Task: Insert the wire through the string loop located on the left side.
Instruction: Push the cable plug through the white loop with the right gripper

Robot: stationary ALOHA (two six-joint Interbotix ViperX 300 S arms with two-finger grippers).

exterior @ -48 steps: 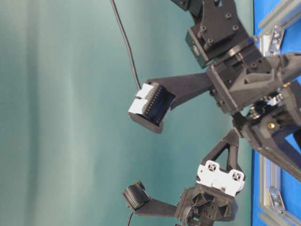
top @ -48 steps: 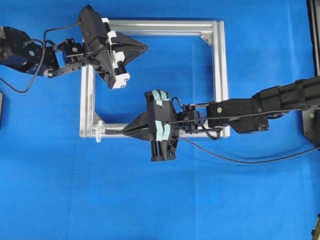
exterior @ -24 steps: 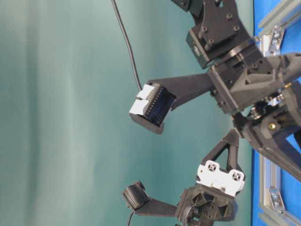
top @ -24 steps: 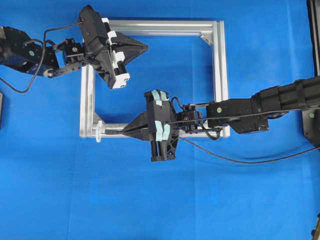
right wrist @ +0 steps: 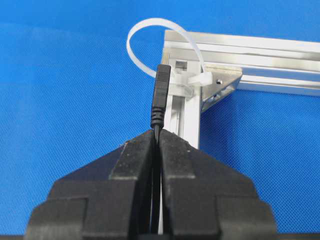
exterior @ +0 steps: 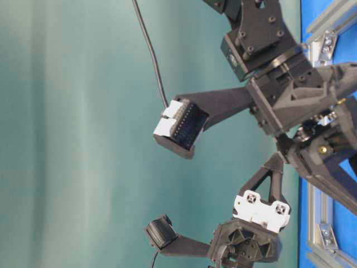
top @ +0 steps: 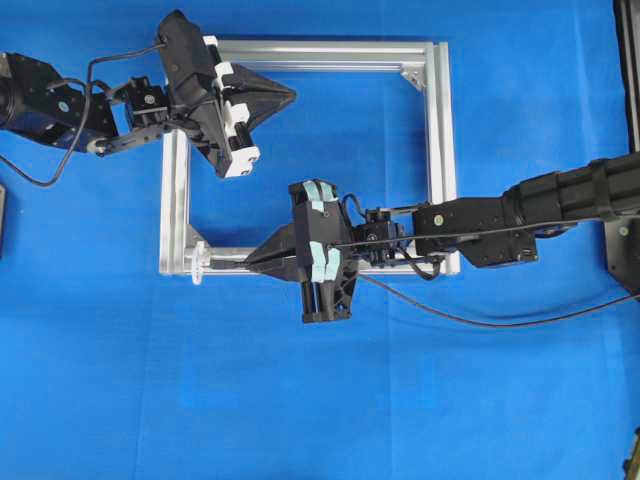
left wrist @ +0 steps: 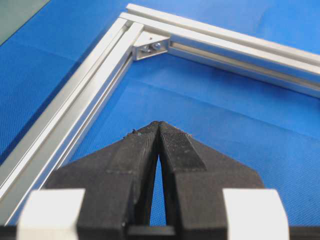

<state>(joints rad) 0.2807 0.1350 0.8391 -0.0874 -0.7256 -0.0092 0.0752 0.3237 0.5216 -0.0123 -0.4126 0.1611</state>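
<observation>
The string loop (right wrist: 159,20) is a thin whitish band standing up from the near left corner of the silver frame (top: 433,150); from overhead the string loop (top: 197,262) is tiny. My right gripper (right wrist: 157,132) is shut on the wire (top: 450,318) just behind its dark plug (right wrist: 161,95). The plug points at the loop, with its tip close to the loop's base. Whether the tip is inside the loop I cannot tell. The right gripper (top: 250,260) lies along the frame's near bar. My left gripper (left wrist: 159,124) is shut and empty, and hovers inside the frame's far left corner (top: 288,97).
The square aluminium frame lies flat on blue cloth, with triangular corner brackets (left wrist: 150,46) inside its corners. The wire trails off to the right beneath the right arm (top: 560,200). In the table-level view both wrists crowd the right side beside the frame (exterior: 326,33).
</observation>
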